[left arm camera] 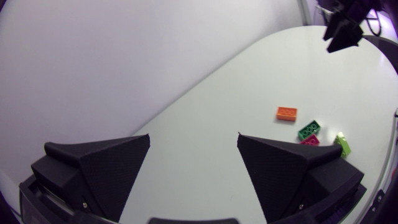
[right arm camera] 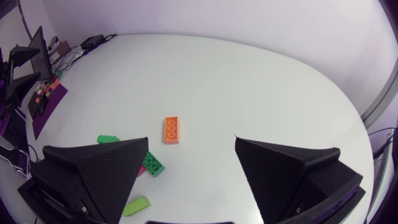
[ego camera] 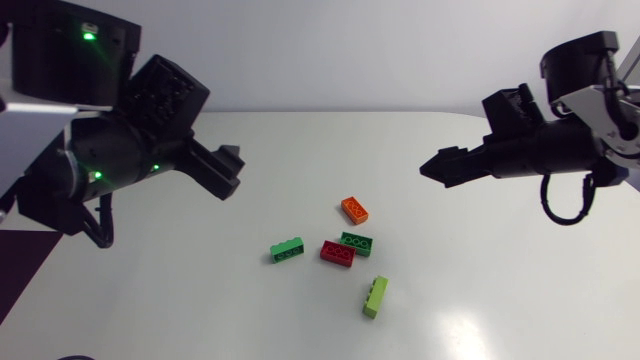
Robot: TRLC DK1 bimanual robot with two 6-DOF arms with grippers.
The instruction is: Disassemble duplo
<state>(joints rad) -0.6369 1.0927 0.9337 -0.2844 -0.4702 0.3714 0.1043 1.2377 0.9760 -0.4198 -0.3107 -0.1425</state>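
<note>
White table [ego camera: 480, 290], five loose duplo bricks [ego camera: 337, 252]

5 bricks [ego camera: 337, 253] lie on the table [ego camera: 200, 300] between the left claw [ego camera: 230, 172] and right claw [ego camera: 434, 165].

You see a white tabletop [ego camera: 480, 270] with five small bricks lying near its middle. The orange brick [ego camera: 354, 209] sits on its own. The red brick [ego camera: 337, 253] touches the dark green brick [ego camera: 357, 243]. The green brick [ego camera: 287, 250] lies just beside the red one. The lime brick [ego camera: 375, 296] lies a little apart.
</note>
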